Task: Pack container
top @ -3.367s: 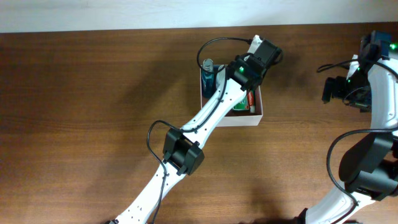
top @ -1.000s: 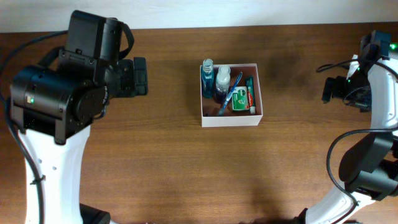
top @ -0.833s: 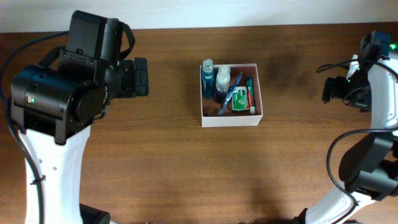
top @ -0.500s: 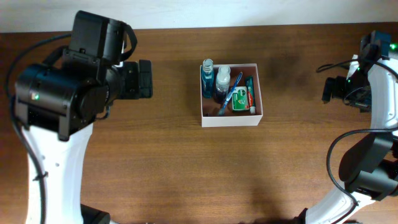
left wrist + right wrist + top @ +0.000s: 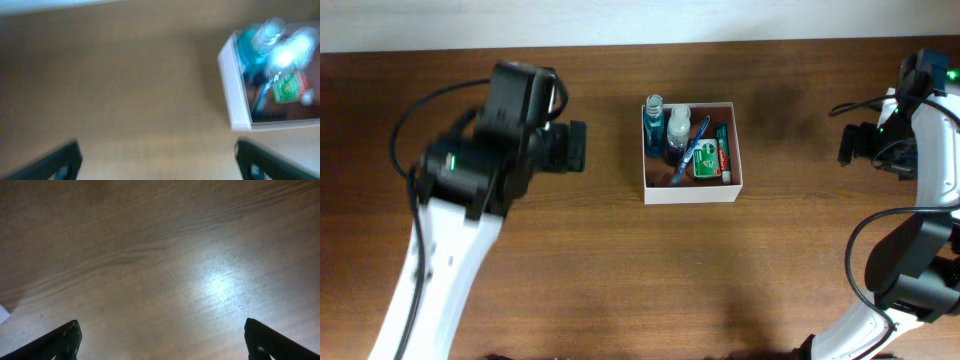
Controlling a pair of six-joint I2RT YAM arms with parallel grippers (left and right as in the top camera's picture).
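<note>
White-walled container: sits on the brown wooden table, toward the far edge and right of centre, square to that edge.
Contents: a blue bottle and a clear bottle lie along the left wall; a slim blue item slants across the middle; a green packet and a narrow tube lie along the right wall. All but the blue bottle sit below the rim as far as the overhead view shows.
Loose items: no toiletries seen on the table outside the box.
Left gripper: jaws spread wide, nothing between them; it is left of the container, near it but apart, pointing toward the left wall. Its wrist view is smeared, so fine detail is unreadable.
Right gripper: jaws spread wide and empty, well apart from the container at the right edge, over bare wood.
Stage, judged: packing looks essentially complete; the remaining work seems to be clearing the arms away.
Method advised: keep the left jaws spread and above rim level near the box, and keep the fingers off the left wall, since the light box would probably slide at a nudge.
Risk: a brush against the tall bottles could tip them.
</note>
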